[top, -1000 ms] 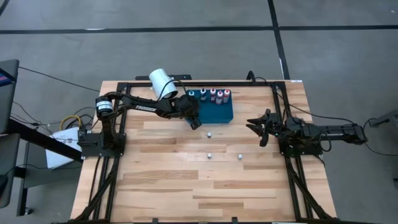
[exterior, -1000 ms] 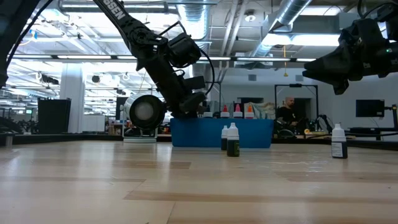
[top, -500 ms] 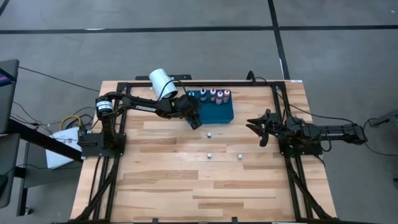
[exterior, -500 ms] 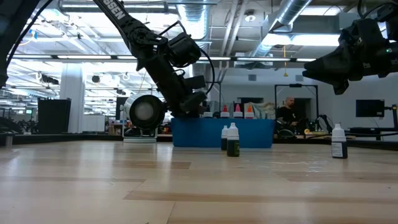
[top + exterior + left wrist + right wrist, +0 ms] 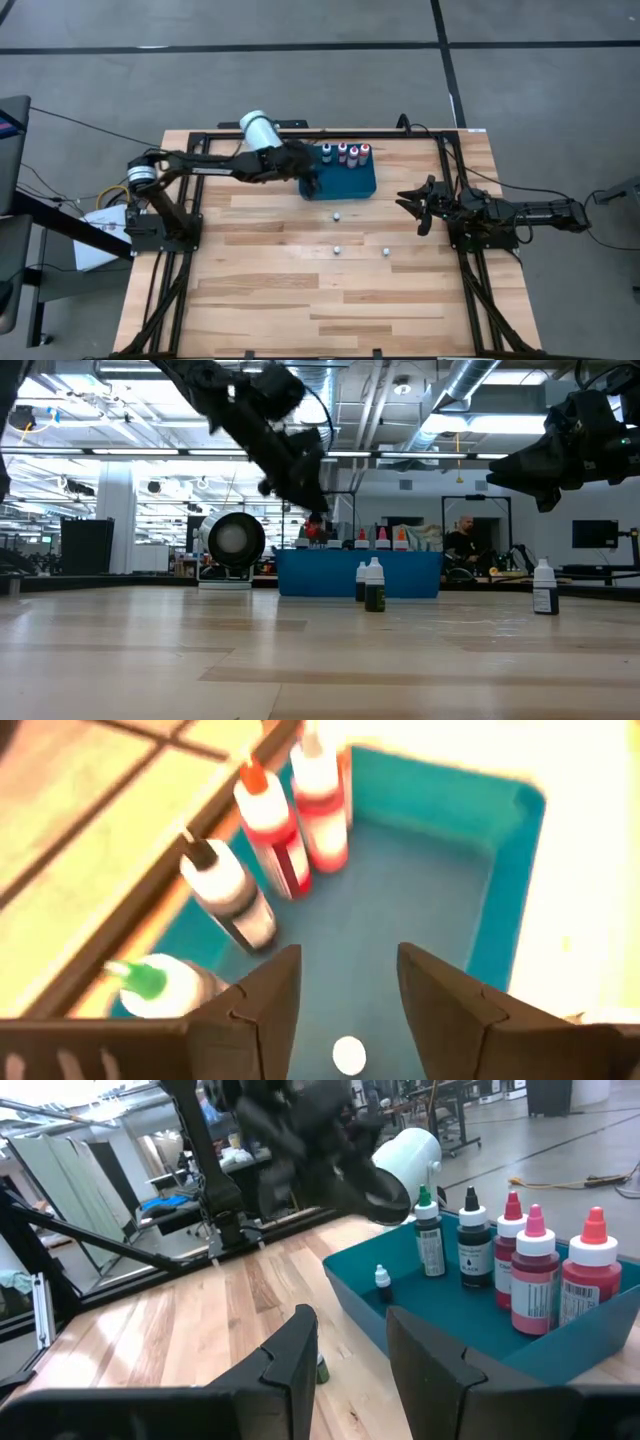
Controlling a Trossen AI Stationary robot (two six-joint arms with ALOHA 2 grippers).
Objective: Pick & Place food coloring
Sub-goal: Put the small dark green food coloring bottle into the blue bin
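Observation:
The food coloring bottles (image 5: 345, 152) stand in a row along the far wall of the blue tray (image 5: 362, 186). In the left wrist view they show one green top (image 5: 140, 978), one black top (image 5: 205, 855) and red tops (image 5: 262, 785). My left gripper (image 5: 345, 985) is open and hovers over the tray's left part (image 5: 311, 183), above the rim in the low view (image 5: 312, 510). A tiny white-capped bottle (image 5: 348, 1055) stands on the tray floor below its fingers (image 5: 381, 1277). My right gripper (image 5: 350, 1342) is open and waits in the air near the right edge (image 5: 418, 206).
Three tiny white-capped bottles stand on the bare wood near the tray (image 5: 338, 213), (image 5: 337, 249), (image 5: 385, 250). A big white cylinder (image 5: 257, 130) lies left of the tray at the far edge. Black frame rails (image 5: 300, 133) border the table. A person (image 5: 463, 540) is far behind.
My left gripper has risen from beside the tray's rim to well above it and has moved slightly toward the far edge; the arm's shoulder has swung toward the table's left. The right arm and the bottles on the table have kept still.

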